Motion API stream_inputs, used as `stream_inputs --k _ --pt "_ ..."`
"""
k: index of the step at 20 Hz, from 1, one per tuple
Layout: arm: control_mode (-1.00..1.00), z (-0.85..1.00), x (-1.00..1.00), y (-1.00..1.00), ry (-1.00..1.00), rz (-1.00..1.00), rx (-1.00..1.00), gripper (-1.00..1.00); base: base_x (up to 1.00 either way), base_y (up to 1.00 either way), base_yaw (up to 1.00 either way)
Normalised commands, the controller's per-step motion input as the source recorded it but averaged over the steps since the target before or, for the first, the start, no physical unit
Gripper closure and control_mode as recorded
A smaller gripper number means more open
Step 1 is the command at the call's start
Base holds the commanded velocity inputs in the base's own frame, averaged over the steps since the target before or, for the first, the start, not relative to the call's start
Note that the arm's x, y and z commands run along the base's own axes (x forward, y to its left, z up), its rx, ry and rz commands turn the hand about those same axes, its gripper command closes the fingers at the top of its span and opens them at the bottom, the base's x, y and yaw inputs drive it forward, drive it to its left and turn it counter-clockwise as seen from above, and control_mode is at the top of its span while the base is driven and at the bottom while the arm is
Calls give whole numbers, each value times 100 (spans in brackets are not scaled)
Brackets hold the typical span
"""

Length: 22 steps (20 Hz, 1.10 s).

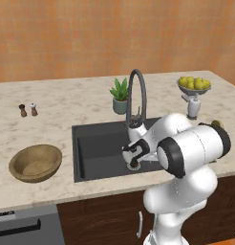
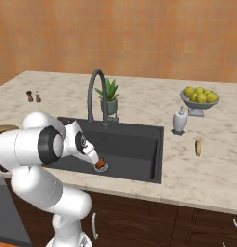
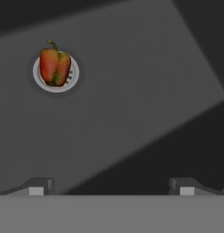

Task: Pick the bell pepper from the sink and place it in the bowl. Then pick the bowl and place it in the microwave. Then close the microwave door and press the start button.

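Note:
The small red-orange bell pepper [image 3: 54, 67] with a green stem lies on the round drain of the dark grey sink [image 3: 132, 91], and shows beside the hand in the right base view [image 2: 100, 164]. My gripper [image 3: 111, 187] hangs low inside the sink [image 1: 98, 148], a short way from the pepper. It is open, its fingertips [image 3: 38, 186] spread wide with nothing between them. The wooden bowl [image 1: 36, 162] stands empty on the counter left of the sink. The microwave and its door are out of view.
The arched faucet [image 1: 137, 93] rises behind the sink, with a potted plant [image 1: 120, 97] beside it. A dish of yellow fruits [image 1: 194, 85] and a white dispenser [image 1: 193, 106] stand at the back right. Two shakers [image 1: 27, 110] stand at the back left.

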Motion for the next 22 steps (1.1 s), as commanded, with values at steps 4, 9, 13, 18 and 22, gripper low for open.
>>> stream_inputs --k 4,9,13,18,22 --pt "-100 -16 18 -13 0 0 0 -100 0 0 0" --pt "-100 -31 21 -4 0 0 0 -100 0 0 0" --pt "-100 -22 14 0 0 0 0 -100 0 0 0" --pt "-100 -16 22 0 0 0 0 -100 0 0 0" --pt "-100 -13 39 0 0 0 0 -100 0 0 0"
